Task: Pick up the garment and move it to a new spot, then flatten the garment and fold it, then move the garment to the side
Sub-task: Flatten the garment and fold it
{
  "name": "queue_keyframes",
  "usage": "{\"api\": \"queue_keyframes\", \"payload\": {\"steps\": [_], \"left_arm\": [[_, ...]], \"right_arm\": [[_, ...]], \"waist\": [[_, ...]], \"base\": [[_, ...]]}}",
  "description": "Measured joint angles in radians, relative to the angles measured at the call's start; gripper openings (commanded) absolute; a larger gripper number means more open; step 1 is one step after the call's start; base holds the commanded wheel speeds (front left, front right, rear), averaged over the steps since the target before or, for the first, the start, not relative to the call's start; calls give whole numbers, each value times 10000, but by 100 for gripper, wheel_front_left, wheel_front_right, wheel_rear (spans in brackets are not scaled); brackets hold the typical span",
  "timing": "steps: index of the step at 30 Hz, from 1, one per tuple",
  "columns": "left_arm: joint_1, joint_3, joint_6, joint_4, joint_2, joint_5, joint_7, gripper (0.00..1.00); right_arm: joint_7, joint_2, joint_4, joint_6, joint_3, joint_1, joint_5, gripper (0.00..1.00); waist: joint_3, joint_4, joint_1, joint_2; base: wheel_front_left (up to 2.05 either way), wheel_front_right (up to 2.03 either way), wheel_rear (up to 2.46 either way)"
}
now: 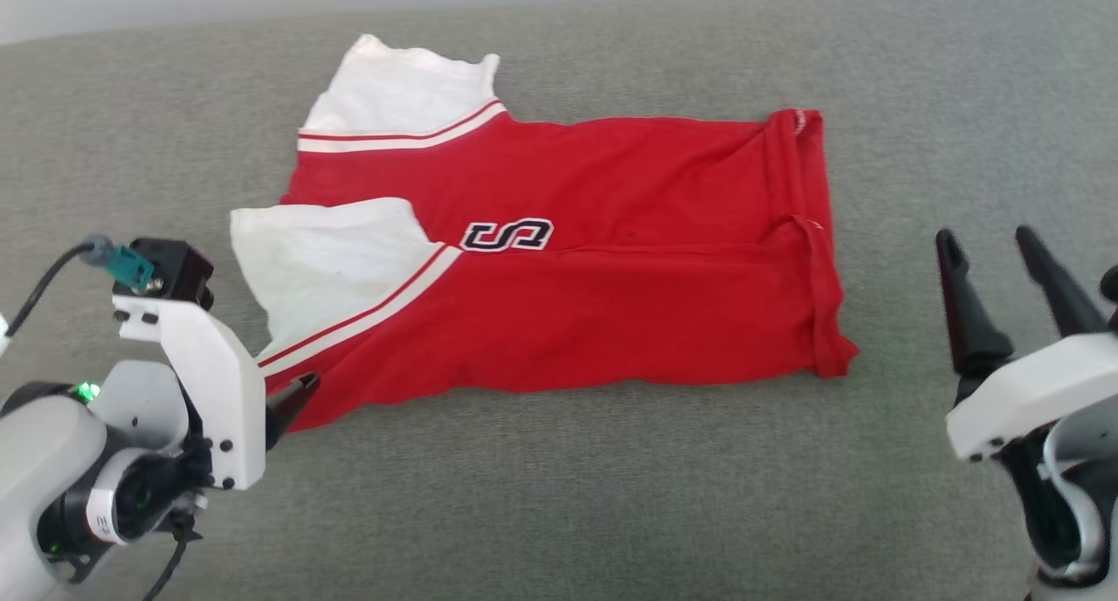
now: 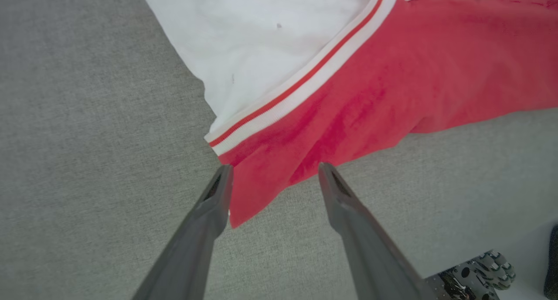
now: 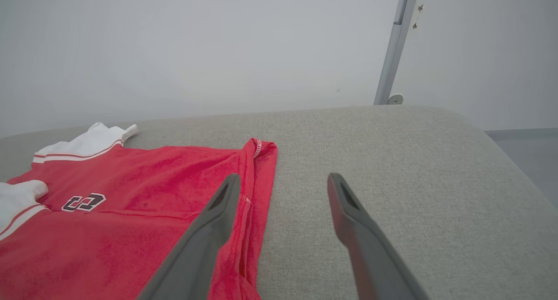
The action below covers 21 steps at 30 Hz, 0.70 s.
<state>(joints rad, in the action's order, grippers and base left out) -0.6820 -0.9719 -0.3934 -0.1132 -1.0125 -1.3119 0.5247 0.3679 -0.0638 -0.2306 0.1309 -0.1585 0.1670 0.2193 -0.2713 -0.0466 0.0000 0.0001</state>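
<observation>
The garment (image 1: 611, 304), a red shirt with white sleeves, striped trim and a dark "S" patch, lies folded in half on the grey cushion. My left gripper (image 1: 297, 391) is at its near left corner. In the left wrist view this left gripper (image 2: 274, 171) stands open, and the red corner of the garment (image 2: 392, 73) lies loose between its fingers. My right gripper (image 1: 987, 243) hovers open to the right of the shirt, apart from it. Seen from the right wrist, the right gripper (image 3: 283, 180) is spread above bare cushion just beside the hem of the garment (image 3: 130, 230).
The grey cushion (image 1: 559, 496) stretches wide around the shirt, and its rounded right edge (image 3: 501, 160) drops to the floor. A pale wall and a metal pole (image 3: 394, 47) stand behind. My wheeled base (image 2: 479, 274) shows below the cushion's near edge.
</observation>
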Motion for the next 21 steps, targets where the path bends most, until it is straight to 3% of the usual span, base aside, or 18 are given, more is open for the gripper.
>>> {"api": "queue_keyframes", "payload": {"steps": [4,14,15,16,21], "left_arm": [[263,21,-174,405,71,-88,-247,100],[415,113,380,2652,855,-780,-75,100],[340,119,522,2788,934,-782,-46,35],[286,151,593,2957,1020,-834,-38,0],[-55,104,1014,3580,1302,-775,54,0]], "right_arm": [[138,71,-19,0,268,-391,176,100],[1244,115,328,0,644,-526,445,100],[1430,117,410,0,721,-499,479,100],[1611,113,493,0,794,-436,514,100],[2872,98,1195,-2,1066,131,679,100]], "waist": [[-97,-238,0,0],[-616,-554,0,0],[-660,-549,0,0],[-704,-537,0,1],[-879,-424,-1,1]], "base": [[0,0,0],[0,0,0],[0,0,0],[0,0,0],[0,0,0]]}}
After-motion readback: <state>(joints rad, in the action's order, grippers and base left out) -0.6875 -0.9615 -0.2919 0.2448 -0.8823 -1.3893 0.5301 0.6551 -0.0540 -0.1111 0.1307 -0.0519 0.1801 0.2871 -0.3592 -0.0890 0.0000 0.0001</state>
